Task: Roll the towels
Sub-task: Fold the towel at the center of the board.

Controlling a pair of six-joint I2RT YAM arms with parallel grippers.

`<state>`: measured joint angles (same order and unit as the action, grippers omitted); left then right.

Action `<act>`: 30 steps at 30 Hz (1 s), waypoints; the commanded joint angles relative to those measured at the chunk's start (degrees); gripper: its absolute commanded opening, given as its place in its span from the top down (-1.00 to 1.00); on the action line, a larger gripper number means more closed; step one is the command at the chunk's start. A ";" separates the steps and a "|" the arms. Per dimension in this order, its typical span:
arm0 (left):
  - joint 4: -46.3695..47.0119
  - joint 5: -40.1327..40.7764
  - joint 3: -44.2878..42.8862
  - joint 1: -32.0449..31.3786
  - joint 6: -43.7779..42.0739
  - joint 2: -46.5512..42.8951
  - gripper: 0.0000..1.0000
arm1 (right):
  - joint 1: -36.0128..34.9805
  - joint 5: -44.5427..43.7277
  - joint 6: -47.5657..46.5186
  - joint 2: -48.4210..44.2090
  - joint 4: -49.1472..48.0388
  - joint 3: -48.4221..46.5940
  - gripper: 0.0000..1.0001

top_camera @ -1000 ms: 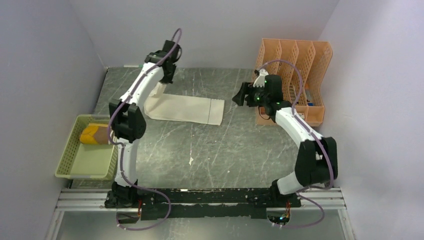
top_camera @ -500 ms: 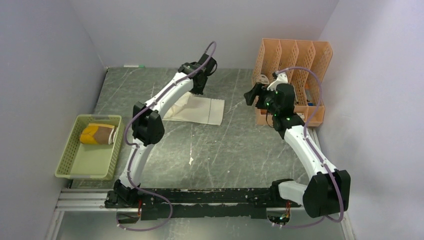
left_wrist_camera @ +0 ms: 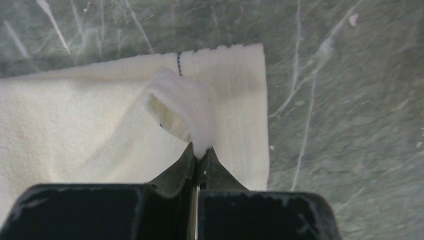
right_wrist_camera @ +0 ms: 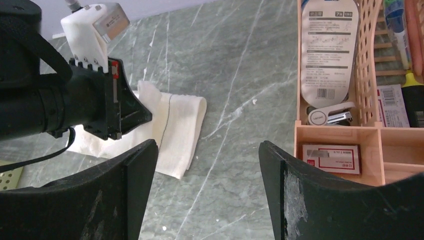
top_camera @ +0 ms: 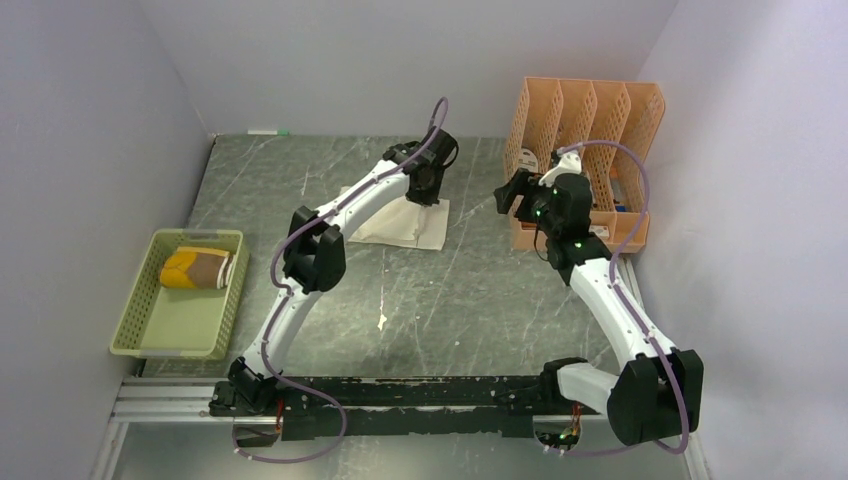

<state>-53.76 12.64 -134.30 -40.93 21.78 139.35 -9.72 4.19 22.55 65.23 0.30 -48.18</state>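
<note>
A grey marbled table is seen from above, with two white robot arms reaching across it from the near edge. At the far middle of the table lies the cream towel, folded over on itself. The left gripper has its jaws pressed together on a raised fold of this towel, close to a thin dark stitched line near the towel's edge. The right gripper hangs above the table between the cream towel and an orange slotted rack. Its jaws are wide apart and hold nothing.

A green mesh basket sits at the table's left edge. In its far end rests the brown towel, a rolled bundle with a mustard-yellow end.

The orange rack stands at the far right. The right wrist view shows a white carded packet with a barcode in one slot. Below it are a small stapler and a labelled box in a lower tray. Pens and a yellow marker lie in the slots further right.
</note>
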 commanded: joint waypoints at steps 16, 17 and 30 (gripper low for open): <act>8.36 -8.34 3.21 0.23 8.36 2.82 0.24 | 0.68 -1.46 -0.82 -0.59 -0.31 1.25 -0.53; 8.47 -8.23 3.62 0.26 8.29 2.53 0.05 | 0.66 -1.56 -0.83 -0.62 -0.30 1.25 -0.53; 18.47 -9.70 17.06 7.20 6.84 -17.77 -0.60 | 0.75 1.16 0.35 0.57 -4.43 4.76 -0.54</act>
<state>-42.59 5.89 -120.92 -38.50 29.52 133.95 -9.47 3.64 22.31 65.32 -0.69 -45.80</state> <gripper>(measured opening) 0.789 0.771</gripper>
